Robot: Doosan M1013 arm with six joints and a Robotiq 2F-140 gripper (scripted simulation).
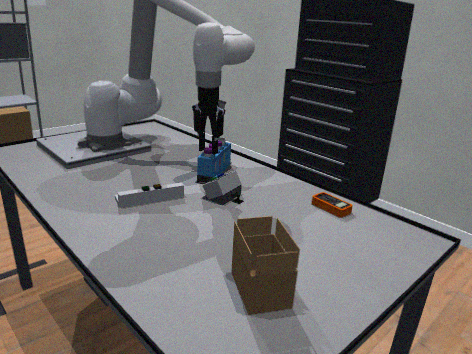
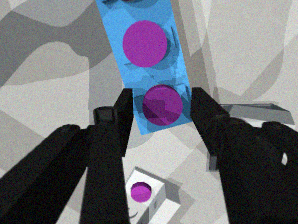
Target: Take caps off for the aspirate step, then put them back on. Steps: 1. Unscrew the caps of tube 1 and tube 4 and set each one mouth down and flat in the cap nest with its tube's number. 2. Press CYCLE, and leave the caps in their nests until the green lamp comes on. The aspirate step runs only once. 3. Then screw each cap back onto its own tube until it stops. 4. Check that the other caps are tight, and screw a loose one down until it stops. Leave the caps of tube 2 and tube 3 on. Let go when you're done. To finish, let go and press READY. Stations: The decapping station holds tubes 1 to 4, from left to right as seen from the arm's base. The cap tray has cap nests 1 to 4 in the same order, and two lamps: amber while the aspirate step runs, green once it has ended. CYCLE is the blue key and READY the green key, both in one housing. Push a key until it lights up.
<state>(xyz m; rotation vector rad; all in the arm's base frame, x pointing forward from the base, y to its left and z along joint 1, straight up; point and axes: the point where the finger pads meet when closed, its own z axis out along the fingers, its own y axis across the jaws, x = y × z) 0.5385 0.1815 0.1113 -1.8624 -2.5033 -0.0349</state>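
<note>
The blue decapping station (image 1: pixel 214 161) stands mid-table with magenta caps on its tubes. In the wrist view the rack (image 2: pixel 150 60) runs up the frame. One cap (image 2: pixel 145 43) sits further along, and the end tube's cap (image 2: pixel 162 105) lies between my fingers. My gripper (image 2: pixel 161 102) (image 1: pixel 210 140) hangs straight down over that end tube. It is open, with a gap showing on each side of the cap. The white cap tray (image 1: pixel 150 194) lies to the left of the rack. Its end (image 2: pixel 145 197) shows below my fingers with a magenta cap (image 2: pixel 140 192) in a nest.
The grey key housing (image 1: pixel 222 187) sits just in front of the rack. An open cardboard box (image 1: pixel 265 262) stands nearer the front of the table. An orange meter (image 1: pixel 332 204) lies at the right. A dark drawer cabinet (image 1: pixel 345 95) stands behind the table.
</note>
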